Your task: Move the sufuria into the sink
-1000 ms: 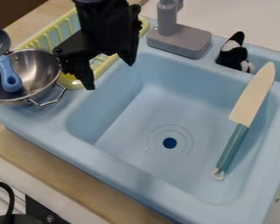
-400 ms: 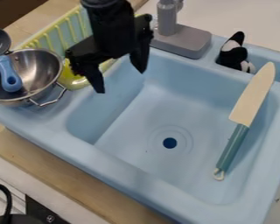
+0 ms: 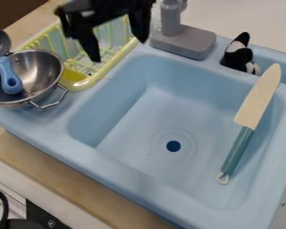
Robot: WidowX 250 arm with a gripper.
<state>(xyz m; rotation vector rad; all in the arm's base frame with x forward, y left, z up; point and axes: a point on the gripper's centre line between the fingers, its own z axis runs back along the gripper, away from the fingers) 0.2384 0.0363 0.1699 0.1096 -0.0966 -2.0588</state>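
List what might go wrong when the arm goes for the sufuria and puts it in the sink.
The ladle has its handle inside the sufuria and its bowl out past the rim, so it could slide or tip out during a lift.
The yellow rack sits right beside the sufuria; the open gripper might snag it coming down.
Set too far right in the picture, the sufuria might land on the knife.
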